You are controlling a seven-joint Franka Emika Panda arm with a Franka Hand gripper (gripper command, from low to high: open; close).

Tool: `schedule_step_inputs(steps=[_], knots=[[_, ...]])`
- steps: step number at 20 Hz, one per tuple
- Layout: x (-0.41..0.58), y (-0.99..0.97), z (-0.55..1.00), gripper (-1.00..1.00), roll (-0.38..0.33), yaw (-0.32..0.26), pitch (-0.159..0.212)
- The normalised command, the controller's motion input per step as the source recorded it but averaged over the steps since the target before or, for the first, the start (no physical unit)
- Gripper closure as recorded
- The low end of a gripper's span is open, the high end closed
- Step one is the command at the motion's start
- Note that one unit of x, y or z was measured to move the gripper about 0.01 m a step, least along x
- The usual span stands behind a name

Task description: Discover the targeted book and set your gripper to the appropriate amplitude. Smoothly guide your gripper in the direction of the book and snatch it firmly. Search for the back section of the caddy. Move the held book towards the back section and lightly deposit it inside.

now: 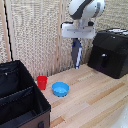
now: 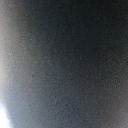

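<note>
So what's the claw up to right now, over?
Claw shut on book, held high. Caddy open, unfilled. Red cup, blue bowl sit between.

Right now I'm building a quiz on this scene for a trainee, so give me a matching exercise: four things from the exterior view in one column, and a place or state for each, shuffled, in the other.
Things:
1. book
2. red cup
3. blue bowl
4. caddy

Places or states:
A. on the wooden table, between the red cup and the black machine
B. hanging upright below the gripper, off the table
C. at the exterior view's lower left, both compartments open
D. standing on the table right beside the caddy

Pairs: 1-B, 2-D, 3-A, 4-C
</note>
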Motion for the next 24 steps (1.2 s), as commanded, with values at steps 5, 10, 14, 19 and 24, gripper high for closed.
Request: schedule_step_inputs(steps=[5, 10, 14, 19, 24], knots=[[0.000, 0.00, 0.52, 1.00, 0.129, -0.335, 0.000], [0.000, 0.00, 0.52, 1.00, 0.128, -0.329, 0.000], [0.008, 0.02, 0.57, 1.00, 0.110, -0.301, 0.000], [0.195, 0.28, 0.59, 1.00, 0.116, -0.204, 0.027], [0.469, 0.59, 0.59, 1.00, 0.108, -0.084, 0.086]])
